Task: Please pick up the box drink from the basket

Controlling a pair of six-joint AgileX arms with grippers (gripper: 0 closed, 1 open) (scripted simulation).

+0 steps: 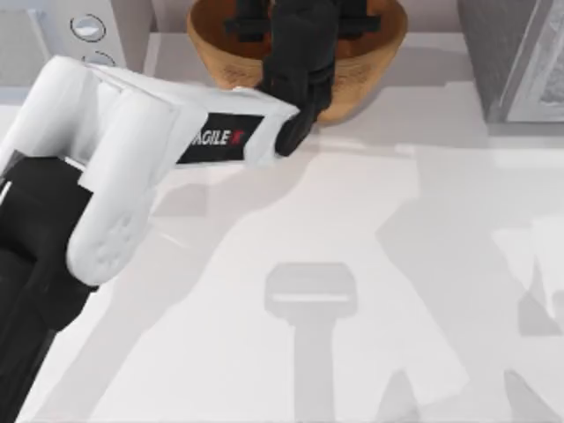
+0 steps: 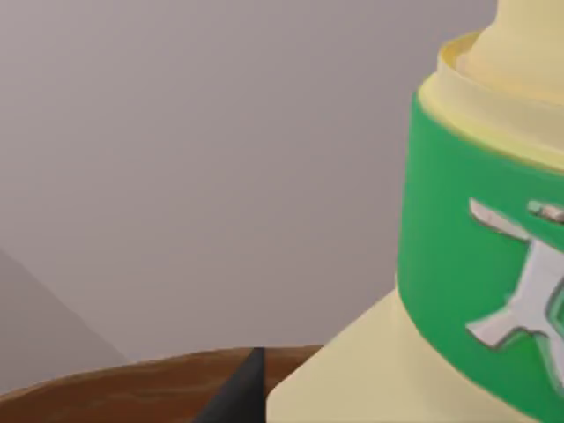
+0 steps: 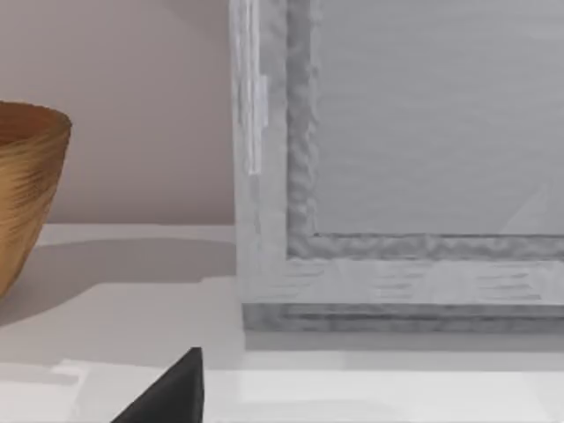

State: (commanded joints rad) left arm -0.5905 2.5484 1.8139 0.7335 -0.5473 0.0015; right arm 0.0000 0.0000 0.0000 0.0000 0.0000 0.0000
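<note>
Left wrist view, green-banded cream container (image 2: 476, 291) in basket (image 2: 106, 388), left arm's tool above.

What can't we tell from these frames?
- Basket interior, top view: covered by the left arm reaching over it.
- Left gripper's finger state: top view hides it behind the arm.
- Green-banded cream container, left wrist view: cut by the frame edge.
- Grey cabinet, right wrist view: cut off.

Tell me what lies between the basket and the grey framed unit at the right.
Nothing: the right wrist view shows bare tabletop between the basket and the grey unit.
</note>
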